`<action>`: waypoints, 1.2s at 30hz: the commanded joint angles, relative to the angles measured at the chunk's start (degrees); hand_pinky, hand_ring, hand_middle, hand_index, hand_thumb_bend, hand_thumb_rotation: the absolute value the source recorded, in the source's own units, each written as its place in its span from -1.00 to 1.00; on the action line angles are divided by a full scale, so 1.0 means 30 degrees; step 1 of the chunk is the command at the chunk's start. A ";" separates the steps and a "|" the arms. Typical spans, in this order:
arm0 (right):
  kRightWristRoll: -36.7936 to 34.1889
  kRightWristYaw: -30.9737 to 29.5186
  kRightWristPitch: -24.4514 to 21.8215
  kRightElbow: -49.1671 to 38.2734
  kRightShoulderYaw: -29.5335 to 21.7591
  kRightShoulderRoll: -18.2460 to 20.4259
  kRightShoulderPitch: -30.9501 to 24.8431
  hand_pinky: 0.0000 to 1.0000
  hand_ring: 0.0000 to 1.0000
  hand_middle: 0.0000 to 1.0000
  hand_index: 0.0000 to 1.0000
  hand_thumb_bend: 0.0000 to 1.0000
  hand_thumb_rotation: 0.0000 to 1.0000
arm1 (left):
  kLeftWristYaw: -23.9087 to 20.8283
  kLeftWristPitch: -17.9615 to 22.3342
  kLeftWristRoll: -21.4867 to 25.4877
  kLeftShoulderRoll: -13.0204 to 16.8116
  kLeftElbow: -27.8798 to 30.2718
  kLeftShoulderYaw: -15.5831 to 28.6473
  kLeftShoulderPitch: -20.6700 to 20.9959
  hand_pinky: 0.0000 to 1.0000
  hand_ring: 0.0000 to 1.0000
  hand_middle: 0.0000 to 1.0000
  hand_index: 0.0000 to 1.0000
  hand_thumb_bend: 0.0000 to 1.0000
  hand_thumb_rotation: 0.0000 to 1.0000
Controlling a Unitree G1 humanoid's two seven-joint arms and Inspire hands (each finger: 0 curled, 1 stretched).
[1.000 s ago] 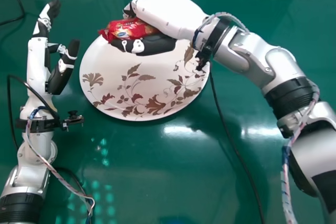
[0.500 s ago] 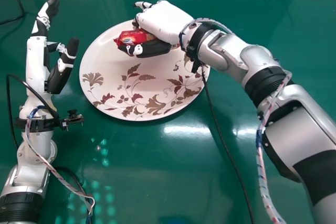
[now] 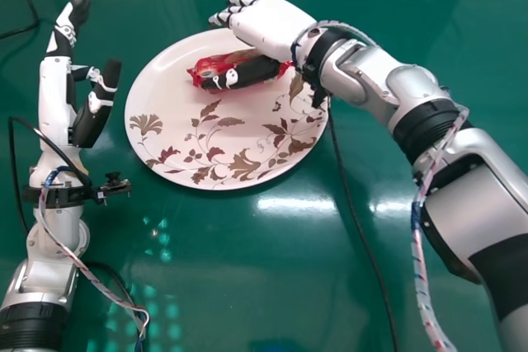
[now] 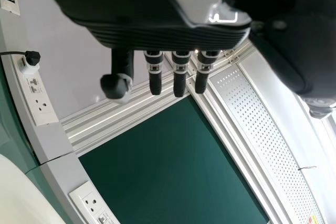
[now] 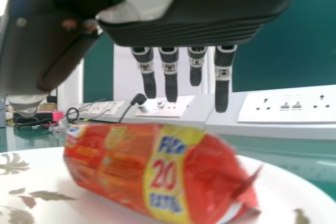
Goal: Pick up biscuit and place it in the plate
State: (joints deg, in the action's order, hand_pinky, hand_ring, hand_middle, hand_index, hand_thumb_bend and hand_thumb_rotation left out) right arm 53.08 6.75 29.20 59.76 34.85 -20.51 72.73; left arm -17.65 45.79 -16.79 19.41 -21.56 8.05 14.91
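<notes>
Fingers of the right hand (image 3: 268,26) have opened from around the red-wrapped biscuit (image 3: 216,63), curled about it half a second earlier and now straight, spread and pinching nothing. The hand hangs over the plate's far edge, its palm side toward the plate and its thumb reaching across above the wrapper; whether the thumb touches it cannot be told from the head view, though the right wrist view shows the thumb off to one side.

The biscuit lies on its side on the plate (image 3: 169,96), in the far part, beneath the hand. Its red wrapper carries a yellow band printed with blue lettering above and below a large red number, plus a blue-and-white mark near one end; the crimped end juts out.

Brown and maroon flowers and leaves decorate the white plate, which sits on the green table (image 3: 272,286). Left of the plate, the left hand (image 3: 56,92) is idle, its fingers extended and apart, its thumb standing away from them.

Beyond the plate, white sockets (image 5: 289,106) line a grey ledge (image 5: 223,119), with a black plug (image 5: 139,99) in one of them. Behind rises a green panel (image 5: 283,35).
</notes>
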 commanded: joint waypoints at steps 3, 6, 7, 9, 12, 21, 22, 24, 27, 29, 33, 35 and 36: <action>-0.0470 -0.0997 -0.0547 -0.0775 -0.0148 -0.0136 0.0214 0.54 0.81 0.93 0.96 1.00 0.48 | 0.0078 0.0020 0.0226 -0.0799 -0.1157 -0.0374 -0.1115 -1.00 1.00 1.00 1.00 1.00 0.95; -0.0760 -0.1982 -0.1008 -0.1301 -0.0310 -0.0285 0.0188 0.57 0.83 0.96 0.99 1.00 0.52 | -0.0028 -0.0017 0.0021 -0.0764 -0.1172 -0.0379 -0.1097 -1.00 1.00 1.00 1.00 1.00 0.97; -0.0989 -0.2429 -0.1105 -0.1561 -0.0471 -0.0372 0.0158 0.58 0.84 0.97 0.99 1.00 0.54 | -0.0001 -0.0078 0.0031 -0.0771 -0.1149 -0.0387 -0.1110 -1.00 1.00 1.00 1.00 1.00 0.97; -0.1538 -0.3039 -0.1132 -0.2298 -0.0928 -0.0718 -0.0025 0.56 0.83 0.96 0.99 1.00 0.56 | 0.0029 -0.0156 0.0060 -0.0803 -0.1117 -0.0408 -0.1107 -1.00 1.00 1.00 1.00 1.00 0.97; -0.2090 -0.3742 -0.1475 -0.3958 -0.1557 -0.1384 -0.0568 0.44 0.77 0.91 0.94 1.00 0.50 | -0.0115 -0.0211 -0.0107 -0.0843 -0.1076 -0.0433 -0.1078 -1.00 1.00 1.00 1.00 1.00 0.98; -0.5993 -0.8447 -0.5903 -1.3745 -0.6157 -0.3888 -0.5257 0.31 0.65 0.83 0.79 0.45 -0.17 | -0.0293 -0.0016 -0.0185 -0.0868 -0.1646 -0.0501 -0.0901 -1.00 1.00 0.98 1.00 1.00 0.98; -0.6488 -0.8609 -0.6200 -1.4621 -0.6761 -0.4088 -0.5868 0.30 0.65 0.82 0.77 0.42 -0.23 | -0.0310 -0.0002 -0.0199 -0.0868 -0.1661 -0.0509 -0.0910 -1.00 1.00 0.98 1.00 1.00 0.98; -0.7252 -0.8740 -0.7125 -1.6463 -0.7958 -0.4315 -0.7153 0.30 0.62 0.76 0.71 0.38 -0.34 | -0.0378 -0.0034 -0.0303 -0.0863 -0.1641 -0.0525 -0.0965 -1.00 1.00 0.97 1.00 0.99 0.98; -0.8632 -0.8121 -0.7898 -1.9483 -1.0535 -0.4755 -0.9893 0.20 0.50 0.64 0.62 0.27 -0.47 | -0.0183 -0.0403 -0.0190 -0.0950 -0.1410 -0.0564 -0.1141 -1.00 1.00 0.96 1.00 1.00 0.96; -0.9328 -0.7788 -0.8423 -2.0863 -1.1852 -0.4698 -1.1339 0.08 0.38 0.54 0.54 0.23 -0.49 | -0.0117 -0.0479 -0.0192 -0.0958 -0.1335 -0.0595 -0.1238 -1.00 1.00 0.95 1.00 0.98 0.95; -1.0583 -0.7673 -0.9848 -2.3106 -1.3535 -0.4236 -1.3618 0.08 0.36 0.51 0.51 0.14 -0.46 | -0.0142 -0.0620 -0.0346 -0.0966 -0.1277 -0.0634 -0.1395 -1.00 1.00 0.93 1.00 0.99 0.96; -1.1269 -0.7180 -0.9926 -2.4017 -1.4257 -0.3754 -1.4886 0.04 0.31 0.46 0.46 0.10 -0.60 | -0.0091 -0.0736 -0.0322 -0.0989 -0.1207 -0.0644 -0.1498 -1.00 1.00 0.92 1.00 1.00 0.96; -1.1552 -0.6960 -0.9760 -2.4293 -1.4483 -0.3577 -1.5457 0.02 0.29 0.44 0.44 0.06 -0.67 | -0.0045 -0.0757 -0.0259 -0.0994 -0.1213 -0.0644 -0.1530 -1.00 1.00 0.92 1.00 1.00 0.96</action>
State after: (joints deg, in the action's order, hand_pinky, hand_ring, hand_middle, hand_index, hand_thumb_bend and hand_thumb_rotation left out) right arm 19.86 -15.24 -0.41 -11.10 -7.24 -32.41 29.14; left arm -17.86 44.25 -17.89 19.30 -22.49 7.63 15.04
